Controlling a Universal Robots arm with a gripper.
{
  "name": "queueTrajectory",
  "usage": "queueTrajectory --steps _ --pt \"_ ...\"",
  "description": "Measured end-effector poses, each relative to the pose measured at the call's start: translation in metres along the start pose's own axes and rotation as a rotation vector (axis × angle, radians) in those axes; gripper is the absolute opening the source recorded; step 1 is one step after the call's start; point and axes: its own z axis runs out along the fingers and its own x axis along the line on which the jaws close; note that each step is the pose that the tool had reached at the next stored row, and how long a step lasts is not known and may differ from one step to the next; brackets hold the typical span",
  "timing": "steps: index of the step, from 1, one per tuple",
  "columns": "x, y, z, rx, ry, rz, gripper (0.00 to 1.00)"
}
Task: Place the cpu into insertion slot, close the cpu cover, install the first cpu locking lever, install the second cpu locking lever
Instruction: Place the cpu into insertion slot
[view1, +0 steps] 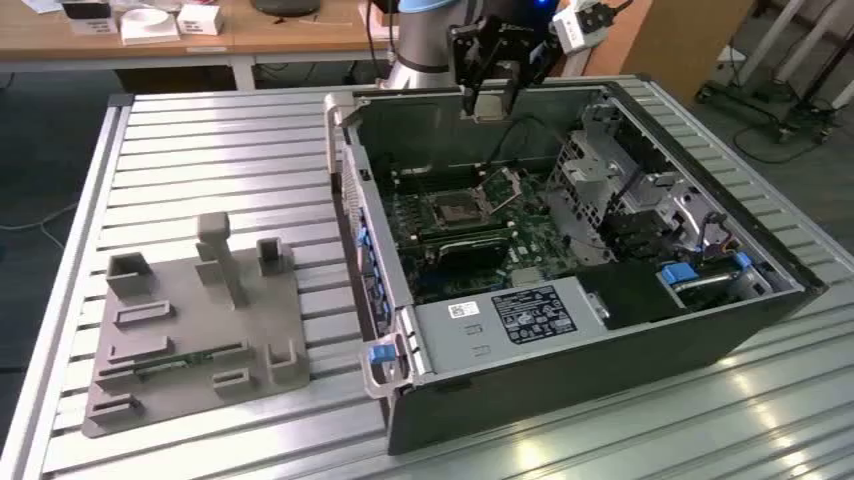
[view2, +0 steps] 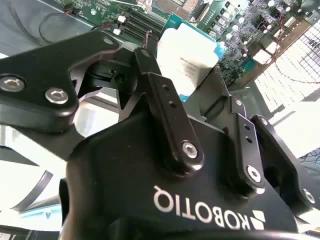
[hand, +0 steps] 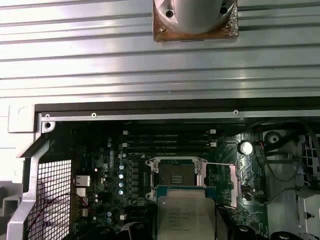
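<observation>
In the exterior view my gripper (view1: 489, 106) hangs over the far wall of the open computer case (view1: 574, 380), above the green board. It is shut on the cpu (view2: 187, 52), a flat silvery chip with a teal edge held between the black fingers (view2: 162, 95). In the first wrist view the cpu (hand: 184, 215) floats just short of the insertion slot (hand: 175, 175), a dark square socket with a silvery rim. The slot (view1: 458, 208) lies bare. The cpu cover (view1: 507, 183) stands swung up beside it, its thin frame (hand: 222, 184) at the socket's side.
Inside the case are a labelled power supply (view1: 534, 312) at the front and a metal drive cage (view1: 627, 190) at the exterior view's right. A grey fixture plate (view1: 200, 330) with upright holders lies on the slatted metal table (view1: 200, 130). The arm's base (hand: 195, 17) is bolted behind the case.
</observation>
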Motion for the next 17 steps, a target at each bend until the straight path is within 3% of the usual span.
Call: queueTrajectory --steps 17 --pt "0.0 0.0 0.0 -0.0003 -0.0016 0.018 0.54"
